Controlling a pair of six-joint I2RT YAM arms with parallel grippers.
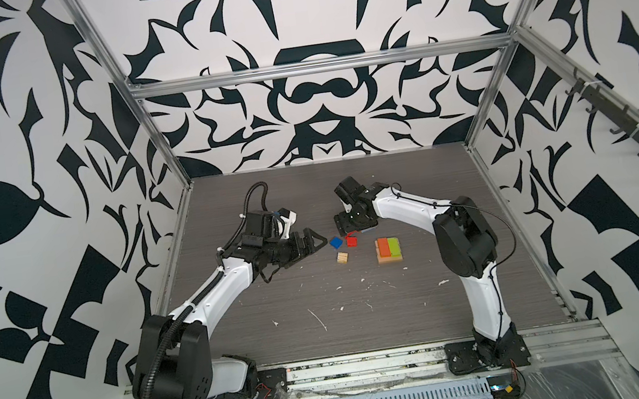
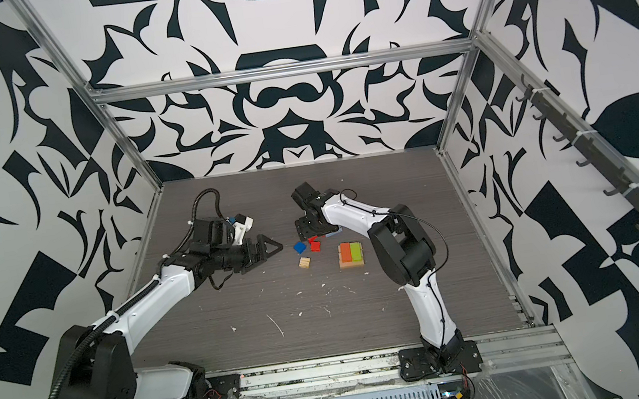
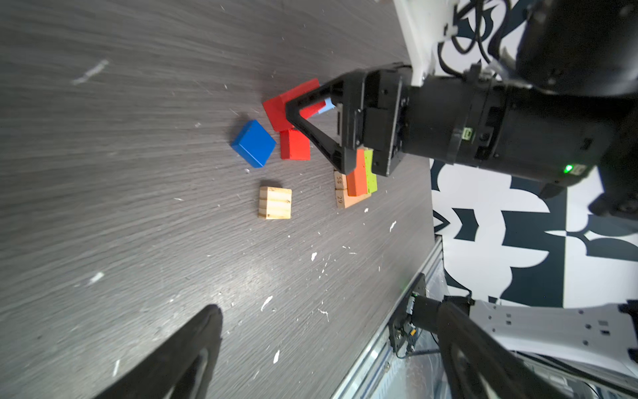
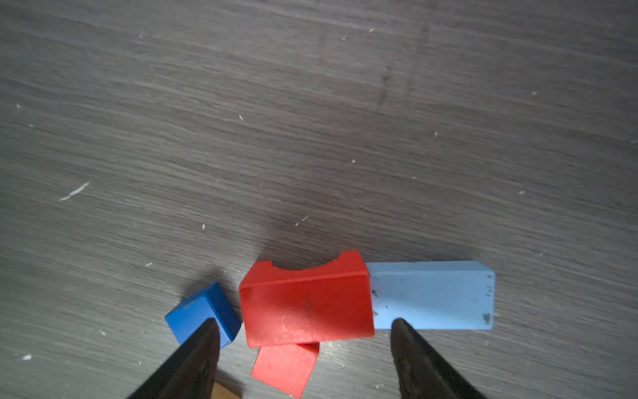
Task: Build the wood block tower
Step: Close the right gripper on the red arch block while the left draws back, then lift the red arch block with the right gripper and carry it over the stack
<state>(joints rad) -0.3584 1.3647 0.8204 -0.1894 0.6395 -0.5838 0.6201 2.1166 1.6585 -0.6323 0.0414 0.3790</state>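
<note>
The wood block tower is a tan base with an orange bar and a lime green bar side by side on it. To its left lie a dark blue cube, a red cube and a tan cube. My right gripper points down, open, its jaws on either side of a red arched block. A light blue bar butts against that block. My left gripper is open and holds nothing, just left of the dark blue cube.
The dark wood-grain table is flecked with white scraps. Metal frame posts and patterned walls close in three sides. A metal rail with both arm bases runs along the front edge.
</note>
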